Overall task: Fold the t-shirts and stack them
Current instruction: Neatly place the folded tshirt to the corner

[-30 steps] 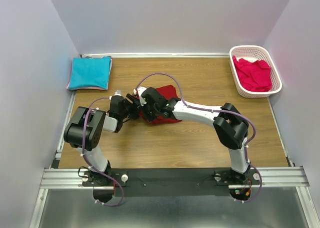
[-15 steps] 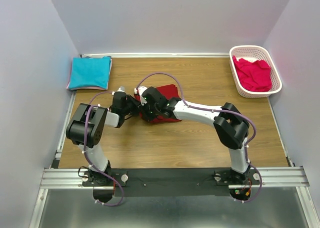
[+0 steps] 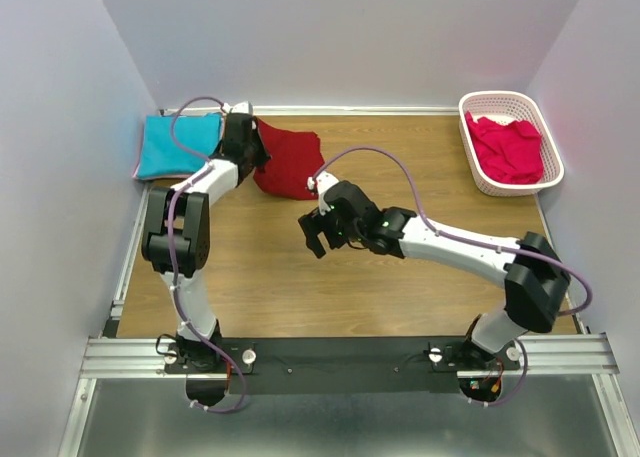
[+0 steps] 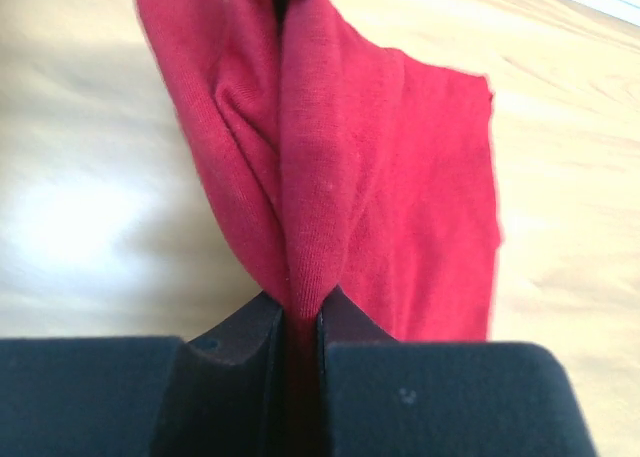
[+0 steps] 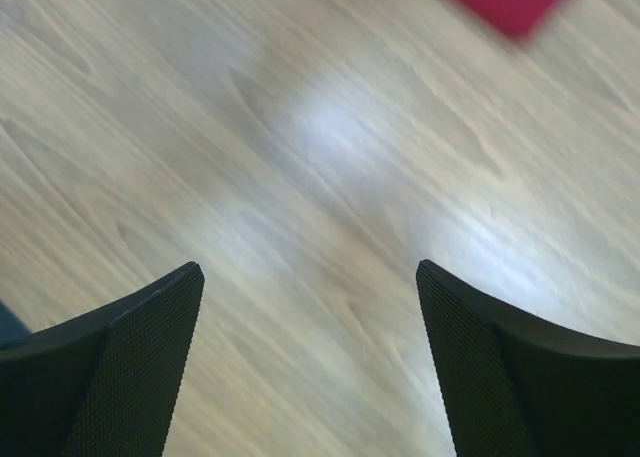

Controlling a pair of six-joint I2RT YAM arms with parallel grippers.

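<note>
I see a wooden desk (image 3: 300,297) boxed in by plain pale walls (image 3: 350,37), soft glare on its grain

free: wood table (image 3: 300,287) centre, seemingly bare in blurred right wrist view | blocked: basket (image 3: 500,97) back-right, turquoise tee (image 3: 180,145) back-left

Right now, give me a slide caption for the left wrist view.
Left pincer shut on a bunched fold of the dark red t-shirt, wooden table behind it.

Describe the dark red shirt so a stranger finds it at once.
On the table, far left, lies a turquoise shirt. Just right of it, pinched in the left tool, is the dark red shirt. It is darker than the pink-red one in the basket.
</note>
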